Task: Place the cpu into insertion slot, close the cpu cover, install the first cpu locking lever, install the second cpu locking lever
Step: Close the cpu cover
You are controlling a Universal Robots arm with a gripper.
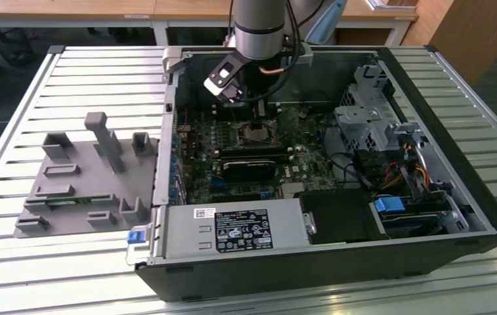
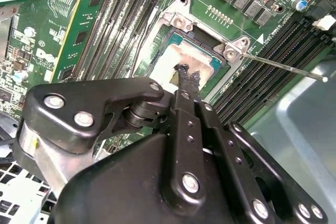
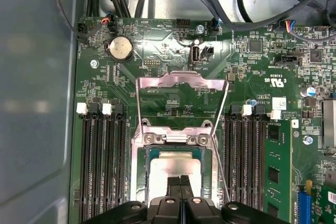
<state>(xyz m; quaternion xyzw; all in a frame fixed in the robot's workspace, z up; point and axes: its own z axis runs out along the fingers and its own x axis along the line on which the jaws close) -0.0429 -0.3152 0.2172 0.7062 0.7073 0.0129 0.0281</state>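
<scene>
The cpu (image 3: 173, 166) lies flat in the insertion slot (image 3: 168, 138), its pale silver top (image 2: 168, 59) facing up. My gripper (image 3: 180, 181) stands straight over it with its two black fingers pressed together, and the dark tips (image 2: 186, 73) touch the chip's top. The cpu cover (image 3: 181, 80) is swung open and lies back beyond the socket, with board showing through its window. A thin wire locking lever (image 3: 223, 124) stands free beside the socket, and its rod (image 2: 283, 66) sticks out sideways. In the exterior view the gripper (image 1: 260, 126) reaches down into the open computer case.
Long black memory slots (image 3: 102, 166) flank the socket, and a green memory stick (image 3: 277, 171) stands in one. Black cables (image 3: 220, 3) run along the case wall. The case (image 1: 458, 216) holds a power supply (image 1: 239, 230) and a drive cage (image 1: 366, 125). A grey fixture (image 1: 82, 177) is on the exterior view's left.
</scene>
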